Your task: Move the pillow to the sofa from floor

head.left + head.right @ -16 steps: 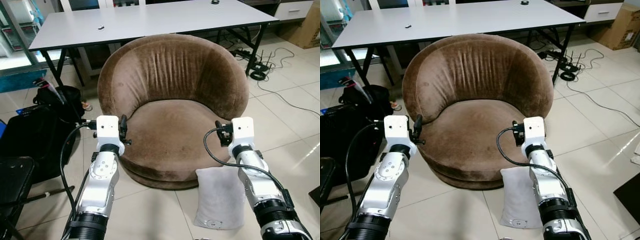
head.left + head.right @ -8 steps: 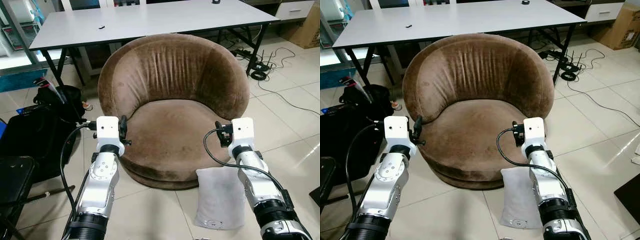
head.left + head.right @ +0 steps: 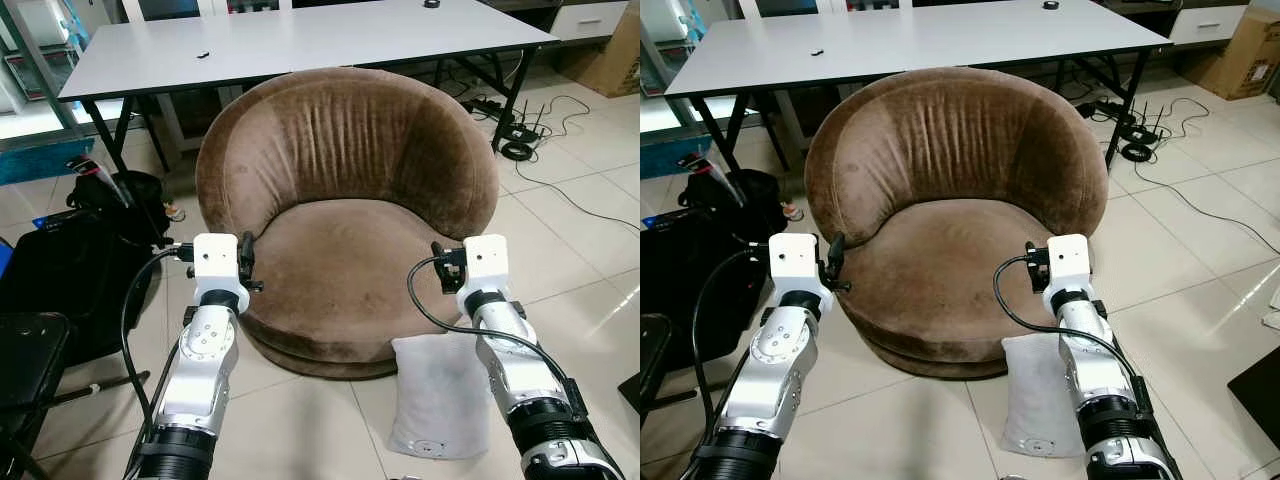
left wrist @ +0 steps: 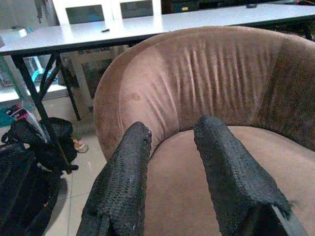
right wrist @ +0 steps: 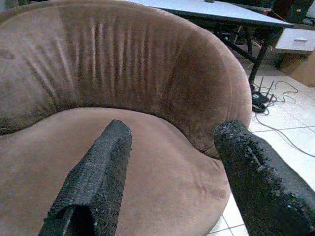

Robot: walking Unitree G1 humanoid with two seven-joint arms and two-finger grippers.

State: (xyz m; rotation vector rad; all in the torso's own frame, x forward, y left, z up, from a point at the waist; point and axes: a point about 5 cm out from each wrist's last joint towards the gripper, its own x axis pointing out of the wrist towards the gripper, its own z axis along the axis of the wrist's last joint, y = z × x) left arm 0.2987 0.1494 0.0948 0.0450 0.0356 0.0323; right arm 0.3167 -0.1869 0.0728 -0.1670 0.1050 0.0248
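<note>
Both grippers raised and released before the brown sofa, pillow on the floor.

The left gripper (image 4: 170, 135) and right gripper (image 5: 172, 135) hang spread apart, holding nothing, over the front edge of the round brown sofa (image 3: 345, 200). The white pillow (image 3: 437, 395) lies on the tiled floor (image 3: 580, 260), touching the sofa's base beneath the right arm. A grey surface (image 3: 300, 40) stands behind the sofa.
</note>
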